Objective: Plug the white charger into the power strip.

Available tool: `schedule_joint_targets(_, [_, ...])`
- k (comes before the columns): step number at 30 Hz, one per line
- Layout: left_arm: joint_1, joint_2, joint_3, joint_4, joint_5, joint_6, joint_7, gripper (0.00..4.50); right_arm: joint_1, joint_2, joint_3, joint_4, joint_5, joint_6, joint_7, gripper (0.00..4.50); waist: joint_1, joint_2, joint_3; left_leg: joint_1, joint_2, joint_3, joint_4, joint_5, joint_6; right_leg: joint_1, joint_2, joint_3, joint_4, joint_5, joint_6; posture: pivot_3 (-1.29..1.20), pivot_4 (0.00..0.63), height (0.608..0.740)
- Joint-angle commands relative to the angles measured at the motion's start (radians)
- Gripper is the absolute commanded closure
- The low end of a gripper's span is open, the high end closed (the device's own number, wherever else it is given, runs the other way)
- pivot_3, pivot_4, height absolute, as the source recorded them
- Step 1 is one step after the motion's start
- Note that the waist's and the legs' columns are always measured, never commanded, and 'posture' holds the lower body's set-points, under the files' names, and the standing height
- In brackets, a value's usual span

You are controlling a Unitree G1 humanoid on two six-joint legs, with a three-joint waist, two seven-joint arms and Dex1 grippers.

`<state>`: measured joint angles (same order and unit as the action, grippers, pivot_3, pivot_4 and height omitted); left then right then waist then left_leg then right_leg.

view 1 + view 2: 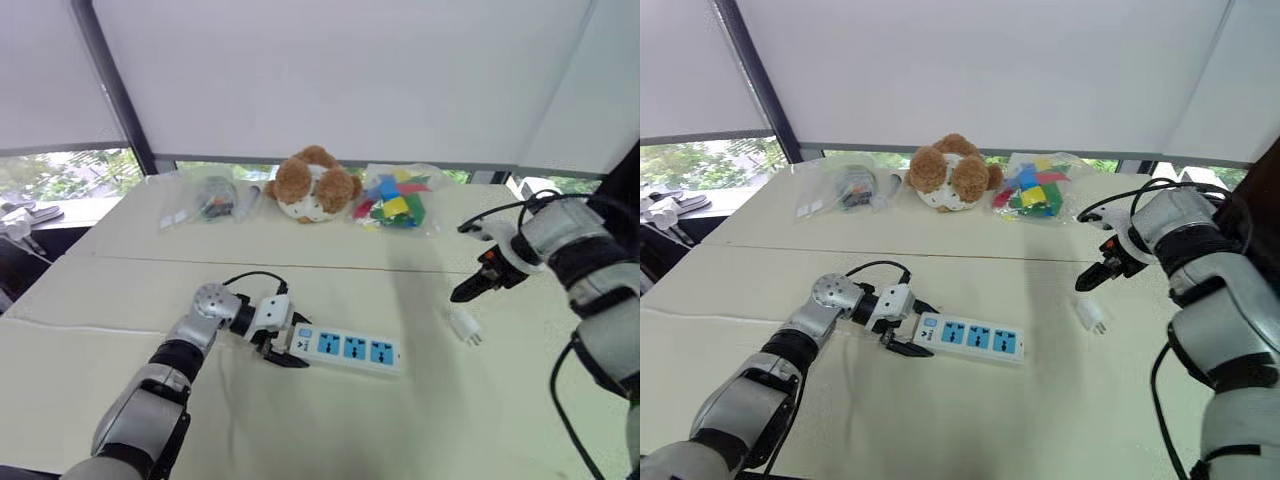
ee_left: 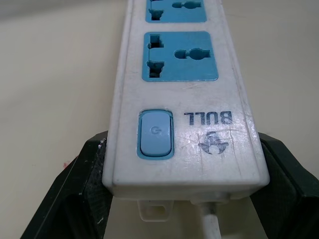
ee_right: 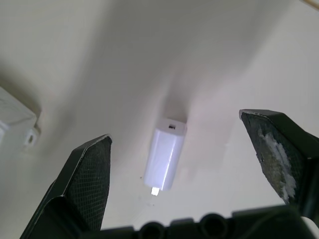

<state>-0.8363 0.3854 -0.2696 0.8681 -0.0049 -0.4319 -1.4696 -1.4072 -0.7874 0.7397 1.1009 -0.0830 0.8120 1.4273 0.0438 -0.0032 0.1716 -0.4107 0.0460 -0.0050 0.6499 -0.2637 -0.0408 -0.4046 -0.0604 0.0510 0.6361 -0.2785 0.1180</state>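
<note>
The white power strip (image 1: 350, 349) with blue sockets lies flat on the cream table, near the front middle. My left gripper (image 1: 283, 350) is shut on its switch end, one black finger (image 2: 75, 189) against each long side, and the strip's cord leaves between them. The white charger (image 1: 465, 326) lies on its side on the table, to the right of the strip and apart from it. My right gripper (image 1: 468, 291) hovers open just above and behind the charger (image 3: 167, 157), touching nothing; its two fingers (image 3: 84, 184) stand wide on either side of it in the right wrist view.
At the back of the table sit a brown and white plush toy (image 1: 313, 185), a clear bag of colourful blocks (image 1: 395, 198) and a clear bag of small items (image 1: 208, 200). A seam (image 1: 120, 262) crosses the table between them and the strip.
</note>
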Motion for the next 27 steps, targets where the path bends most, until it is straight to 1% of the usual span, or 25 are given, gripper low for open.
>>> schedule_joint_targets(1, [0.082,-0.034,-0.066,-0.024,0.055,0.032,0.017,1.46,-0.058,0.033,-0.017,0.126,-0.089,-0.072,0.020,0.00,0.001,0.002,-0.001,0.000,0.000,0.000,0.000,0.000,0.000,0.000,-0.001,0.000,0.000,0.000,0.000,0.00,0.150,0.739])
schedule_joint_targets(5, [0.122,-0.040,-0.058,-0.077,0.049,0.061,0.057,1.46,-0.064,0.082,-0.058,0.198,-0.140,-0.080,0.006,0.00,-0.001,0.007,-0.004,0.000,-0.002,0.001,0.001,0.000,0.000,0.002,-0.002,0.000,0.000,0.000,0.000,0.00,0.150,0.739])
schedule_joint_targets(9, [0.149,-0.049,-0.063,-0.104,0.054,0.072,0.099,1.46,-0.046,0.119,-0.120,0.236,-0.163,-0.058,-0.071,0.00,-0.003,0.012,-0.006,0.002,-0.002,0.000,0.002,0.002,-0.003,0.004,-0.002,0.000,0.000,0.000,0.000,0.00,0.150,0.739])
schedule_joint_targets(13, [0.178,-0.050,-0.069,-0.160,0.043,0.101,0.110,1.46,-0.030,0.158,-0.175,0.249,-0.176,-0.037,-0.108,0.00,-0.005,0.015,-0.009,0.004,-0.002,0.000,0.003,0.002,-0.003,0.008,-0.002,0.000,0.000,0.000,0.001,0.00,0.150,0.739])
schedule_joint_targets(27, [0.210,-0.066,-0.070,-0.196,0.049,0.108,0.158,1.46,0.056,0.193,-0.203,0.260,-0.283,-0.059,-0.134,0.00,-0.004,0.018,-0.011,0.004,-0.003,-0.001,0.004,0.002,-0.003,0.008,-0.002,0.000,0.000,0.001,0.002,0.00,0.150,0.739])
